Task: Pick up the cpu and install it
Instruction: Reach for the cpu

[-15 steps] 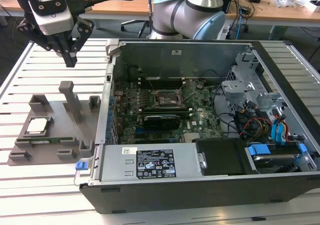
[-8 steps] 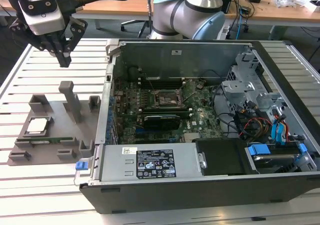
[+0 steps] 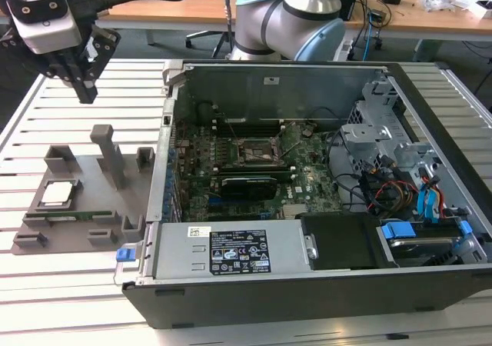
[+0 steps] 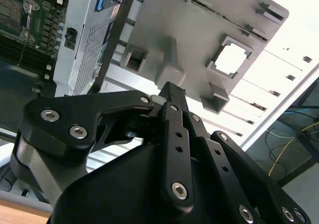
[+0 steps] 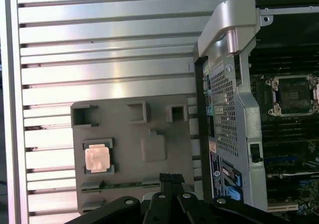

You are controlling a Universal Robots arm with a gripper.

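While lying nearest on the slatted table [image 3: 61, 300], stands open on top: computer case [image 3: 307, 296], with bare socket [image 3: 257, 150] on the board inside. Just beside the case, toward the exterior view's left, grey tray [image 3: 81, 207] flat on the table. Resting in a square pocket of that tray, silver face up: cpu [image 3: 60, 193]. Farther back, hanging above the tray and well apart from it: claw [image 3: 83, 88], fingers closed together, gripping nothing. Behind the case, arm's base [image 3: 288, 15].

Shiny metal-topped cpu [image 3: 60, 193], matt grey plastic holder [image 3: 86, 204], ribbed bare-metal table [image 3: 69, 288]
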